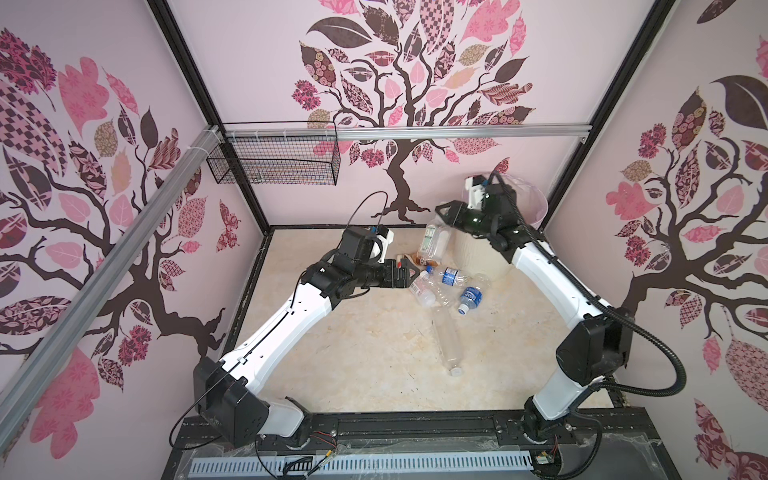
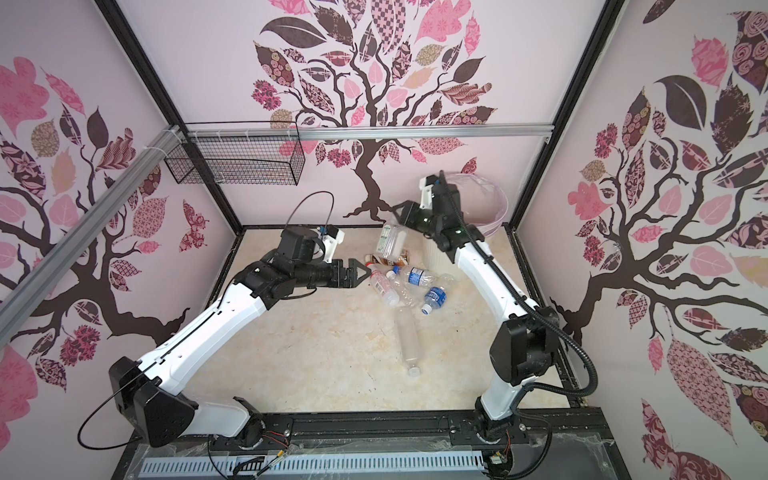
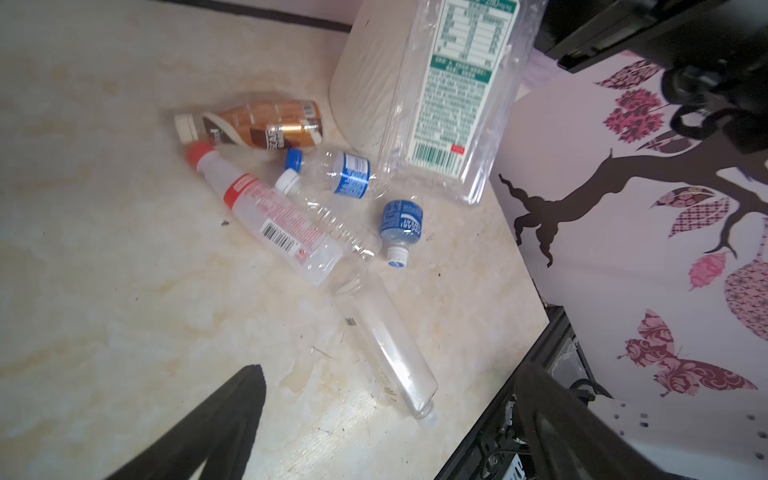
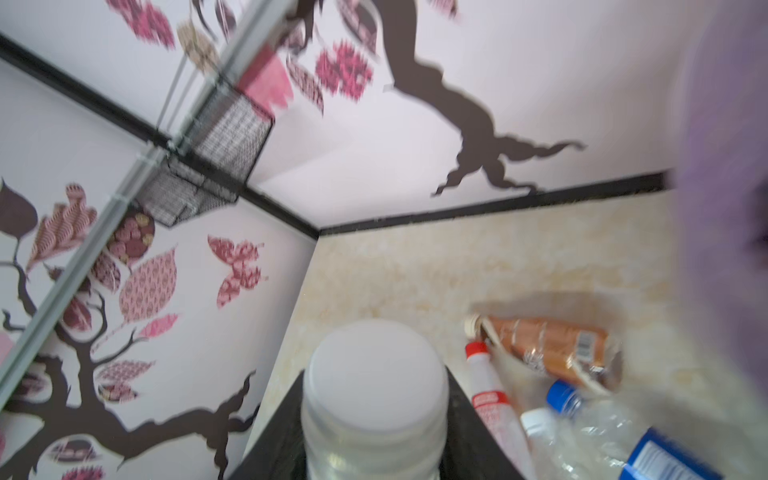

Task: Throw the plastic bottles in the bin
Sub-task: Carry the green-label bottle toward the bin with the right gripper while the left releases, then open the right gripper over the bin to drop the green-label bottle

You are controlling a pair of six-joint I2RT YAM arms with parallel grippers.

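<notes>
My left gripper (image 1: 415, 277) is wide open and holds nothing. It hangs high over the table (image 1: 332, 353) and points at the bottles (image 3: 332, 199) lying there.

Just past its tips I see a red-cap bottle (image 3: 274, 216), a brown bottle (image 3: 266, 124) and two small blue-label bottles (image 3: 347, 172). They lie close together, and some touch. A long clear bottle (image 3: 390, 357) lies a bit apart, nearer to me. None of these is in the bin.

Further right, a big green-label bottle (image 1: 432, 245) is up in the air, off the table. My right gripper (image 1: 445, 216) is right above it. In the right wrist view a white cap (image 4: 376, 365) sticks out between its fingers. So I think it is squeezed tight on this bottle, but that view is blurry.

The bin (image 1: 482, 259) stands just to the right, in the back corner, partly behind my right arm (image 1: 552, 270).

So I am carrying one bottle to the bin. Next I must lift it over the rim, swing right, and only then let go. My left gripper can go down for the red-cap bottle.
</notes>
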